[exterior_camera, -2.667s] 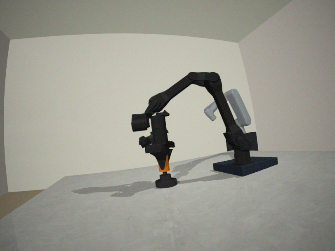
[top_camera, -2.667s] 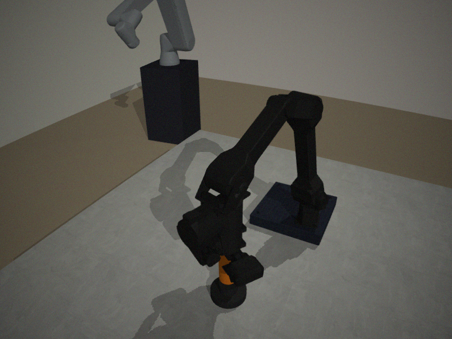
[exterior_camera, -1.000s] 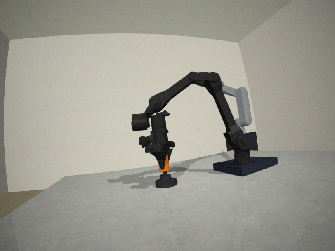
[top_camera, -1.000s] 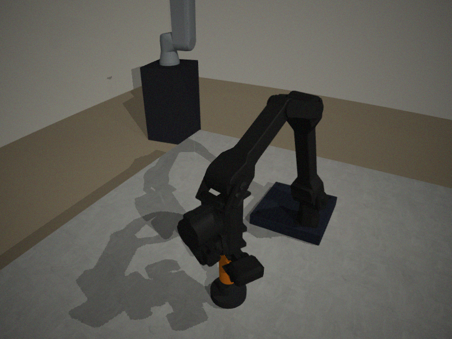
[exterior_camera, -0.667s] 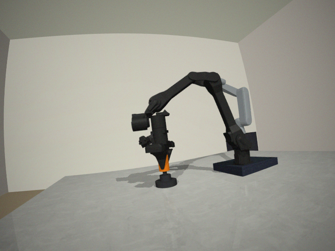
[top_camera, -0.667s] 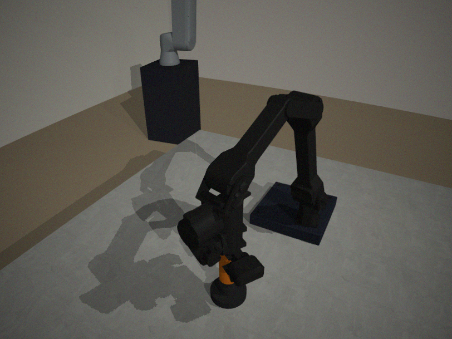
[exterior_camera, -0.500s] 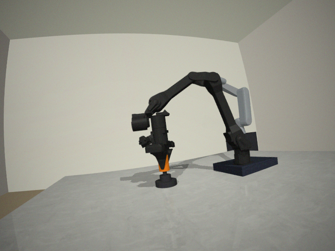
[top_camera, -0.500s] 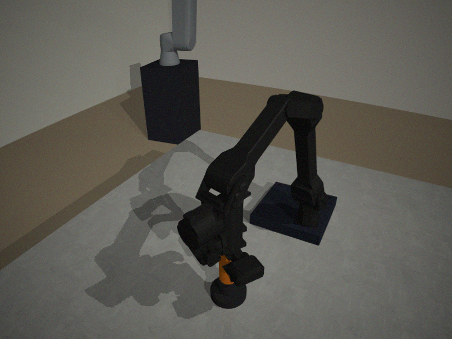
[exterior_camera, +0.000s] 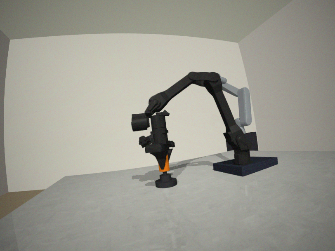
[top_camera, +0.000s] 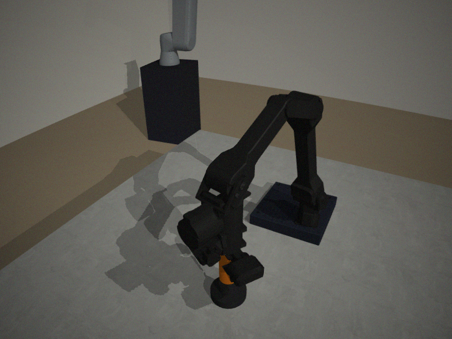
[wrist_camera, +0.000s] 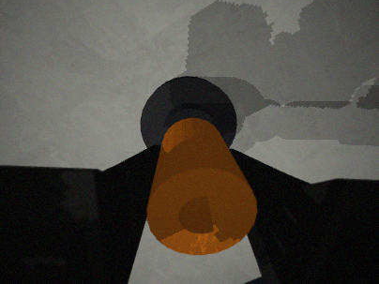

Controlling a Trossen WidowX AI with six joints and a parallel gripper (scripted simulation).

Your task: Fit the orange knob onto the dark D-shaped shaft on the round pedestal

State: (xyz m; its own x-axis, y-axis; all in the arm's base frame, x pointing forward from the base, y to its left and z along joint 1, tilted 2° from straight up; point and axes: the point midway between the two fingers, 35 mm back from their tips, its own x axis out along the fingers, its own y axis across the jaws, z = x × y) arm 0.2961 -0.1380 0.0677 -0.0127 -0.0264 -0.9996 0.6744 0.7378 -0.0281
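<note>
The orange knob [top_camera: 225,273] [exterior_camera: 167,166] [wrist_camera: 197,154] is upright between the fingers of my gripper [top_camera: 227,272] [exterior_camera: 165,165] [wrist_camera: 192,154], which is shut on it. The round dark pedestal [top_camera: 228,299] [exterior_camera: 166,183] [wrist_camera: 155,116] stands under the knob. In the exterior view a short length of dark shaft [exterior_camera: 164,172] shows between the knob's lower end and the pedestal's raised step, so the knob is not touching the step. In the wrist view the knob's top face has a D-shaped dark mark with its straight side to the right. The shaft's flat side cannot be seen.
My arm's dark blue base plate [top_camera: 264,218] [exterior_camera: 229,168] is behind and to the right of the pedestal. A grey second arm [top_camera: 184,14] [exterior_camera: 244,106] stands on a dark block [top_camera: 171,101] farther back. Shadows fall on the grey surface beside the pedestal.
</note>
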